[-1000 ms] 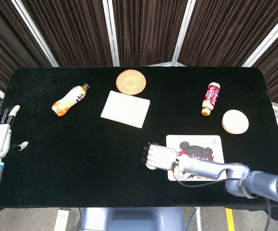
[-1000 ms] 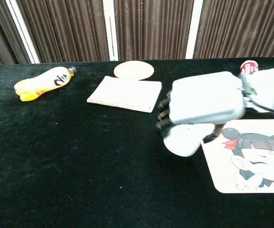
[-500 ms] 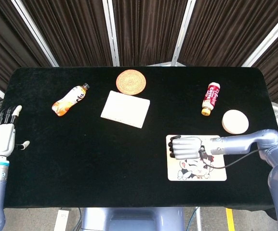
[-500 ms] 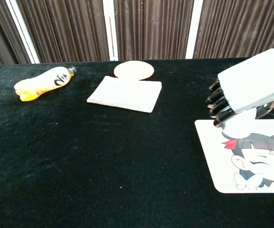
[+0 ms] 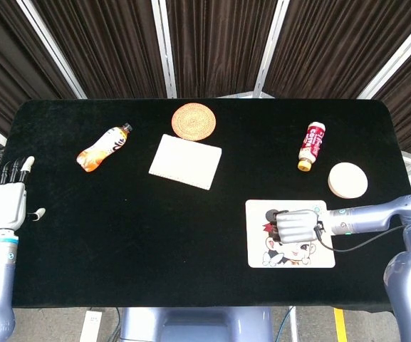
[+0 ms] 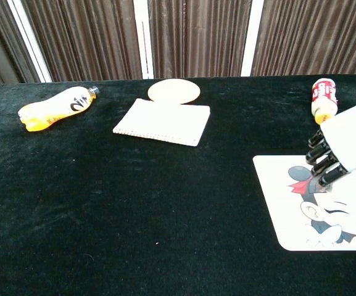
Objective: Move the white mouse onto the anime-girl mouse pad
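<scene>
The anime-girl mouse pad [image 5: 290, 254] lies at the front right of the black table, and the chest view shows its printed face [image 6: 295, 209]. My right hand [image 5: 296, 226] lies palm down over the pad's middle, fingers curled around the white mouse. The hand covers the mouse almost entirely in both views. In the chest view the right hand [image 6: 347, 145] enters from the right edge above the pad's upper part. My left hand [image 5: 6, 206] hangs off the table's left edge, fingers spread and holding nothing.
An orange drink bottle [image 5: 104, 148] lies at the back left. A white notebook [image 5: 185, 162] and a woven coaster [image 5: 194, 120] sit at the back centre. A red bottle [image 5: 310, 146] and a round white disc [image 5: 347, 180] lie behind the pad.
My right hand carried the mouse rightward from the bare cloth left of the pad to over the pad's middle. The left hand barely shifted.
</scene>
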Robot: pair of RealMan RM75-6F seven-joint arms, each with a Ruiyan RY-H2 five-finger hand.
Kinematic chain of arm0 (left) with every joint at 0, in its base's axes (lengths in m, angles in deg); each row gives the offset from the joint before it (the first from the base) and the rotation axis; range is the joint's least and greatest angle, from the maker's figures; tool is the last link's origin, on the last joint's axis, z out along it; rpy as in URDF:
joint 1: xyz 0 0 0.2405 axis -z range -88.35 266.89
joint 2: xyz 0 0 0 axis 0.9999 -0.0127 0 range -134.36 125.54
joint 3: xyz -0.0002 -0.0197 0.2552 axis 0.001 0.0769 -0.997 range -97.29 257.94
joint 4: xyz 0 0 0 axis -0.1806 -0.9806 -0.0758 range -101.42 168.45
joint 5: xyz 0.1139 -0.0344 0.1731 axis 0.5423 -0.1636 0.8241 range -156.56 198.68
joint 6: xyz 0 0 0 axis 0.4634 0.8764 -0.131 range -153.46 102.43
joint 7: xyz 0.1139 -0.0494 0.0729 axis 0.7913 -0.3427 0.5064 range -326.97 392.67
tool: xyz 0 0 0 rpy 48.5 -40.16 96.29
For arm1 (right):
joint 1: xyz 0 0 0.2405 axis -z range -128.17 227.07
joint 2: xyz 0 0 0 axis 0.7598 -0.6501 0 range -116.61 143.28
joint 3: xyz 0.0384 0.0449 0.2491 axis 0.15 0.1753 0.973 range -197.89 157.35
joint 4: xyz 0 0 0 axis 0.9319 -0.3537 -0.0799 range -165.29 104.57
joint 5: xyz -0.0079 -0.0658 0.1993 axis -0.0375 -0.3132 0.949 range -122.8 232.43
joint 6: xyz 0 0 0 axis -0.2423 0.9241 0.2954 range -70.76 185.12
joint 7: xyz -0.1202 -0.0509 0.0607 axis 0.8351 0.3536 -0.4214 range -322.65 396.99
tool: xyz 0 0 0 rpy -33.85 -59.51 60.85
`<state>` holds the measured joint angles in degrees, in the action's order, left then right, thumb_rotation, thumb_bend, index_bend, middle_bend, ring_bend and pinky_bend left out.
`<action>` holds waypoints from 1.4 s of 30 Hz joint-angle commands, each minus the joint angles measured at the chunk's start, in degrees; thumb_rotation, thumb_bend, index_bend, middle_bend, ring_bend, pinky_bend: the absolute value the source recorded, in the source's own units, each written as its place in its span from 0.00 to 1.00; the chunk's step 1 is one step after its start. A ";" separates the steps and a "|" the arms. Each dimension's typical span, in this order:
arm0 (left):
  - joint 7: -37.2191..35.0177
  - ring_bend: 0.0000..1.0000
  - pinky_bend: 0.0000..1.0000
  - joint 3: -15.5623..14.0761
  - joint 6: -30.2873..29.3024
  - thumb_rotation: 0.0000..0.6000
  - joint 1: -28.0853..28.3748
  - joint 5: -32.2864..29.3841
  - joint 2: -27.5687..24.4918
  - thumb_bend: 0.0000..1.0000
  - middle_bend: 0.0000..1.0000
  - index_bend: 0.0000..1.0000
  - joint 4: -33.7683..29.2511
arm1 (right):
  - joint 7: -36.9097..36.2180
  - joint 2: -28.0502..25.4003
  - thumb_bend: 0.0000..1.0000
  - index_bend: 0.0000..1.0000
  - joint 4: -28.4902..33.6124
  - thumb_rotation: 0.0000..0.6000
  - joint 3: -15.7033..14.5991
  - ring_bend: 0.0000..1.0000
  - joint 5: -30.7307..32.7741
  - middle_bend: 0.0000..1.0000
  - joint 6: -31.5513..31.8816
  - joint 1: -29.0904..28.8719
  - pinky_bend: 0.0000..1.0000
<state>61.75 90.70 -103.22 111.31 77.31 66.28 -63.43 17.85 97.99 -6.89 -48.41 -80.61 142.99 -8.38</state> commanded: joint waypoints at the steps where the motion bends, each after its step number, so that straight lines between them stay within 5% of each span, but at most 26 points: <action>1: 0.10 0.00 0.00 0.03 -0.07 1.00 0.05 0.18 0.08 0.00 0.00 0.00 -0.15 | -0.85 1.56 0.79 0.47 -1.65 1.00 -0.40 0.35 0.63 0.52 1.01 0.82 0.51; 15: 0.34 0.00 0.00 0.17 0.92 1.00 0.55 0.16 0.34 0.00 0.00 0.00 0.03 | -0.66 4.84 0.70 0.47 -6.12 1.00 -1.83 0.33 2.40 0.49 1.27 2.38 0.45; 18: 0.28 0.00 0.00 0.17 1.03 1.00 0.52 0.05 0.29 0.00 0.00 0.00 0.06 | 0.30 5.15 0.59 0.42 -7.08 1.00 -2.07 0.20 2.79 0.37 0.44 2.44 0.34; 20: 0.25 0.00 0.00 0.19 1.02 1.00 0.48 0.01 0.27 0.00 0.00 0.00 0.11 | 0.96 5.23 0.44 0.31 -7.31 1.00 -2.09 0.07 3.24 0.23 0.21 2.50 0.23; 23: 0.13 0.00 0.00 0.24 1.09 1.00 0.44 -0.10 0.20 0.00 0.00 0.00 0.18 | 1.80 5.23 0.29 0.26 -7.38 1.00 -2.08 0.00 3.89 0.15 -0.02 2.59 0.18; 36: -1.19 0.00 0.00 0.08 1.44 1.00 0.00 0.51 -0.85 0.00 0.00 0.00 -0.37 | 4.43 4.16 0.27 0.26 -4.40 1.00 -2.59 0.00 5.10 0.14 1.48 2.95 0.14; 42: -1.52 0.00 0.00 -0.07 1.45 1.00 -0.12 1.05 -1.15 0.00 0.00 0.00 -0.73 | 6.60 3.11 0.23 0.19 -2.48 1.00 -2.54 0.00 6.05 0.02 -1.65 3.02 0.01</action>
<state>60.23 90.63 -101.75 111.19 78.36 65.14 -64.15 23.72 101.46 -10.09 -51.07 -75.03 142.43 -5.43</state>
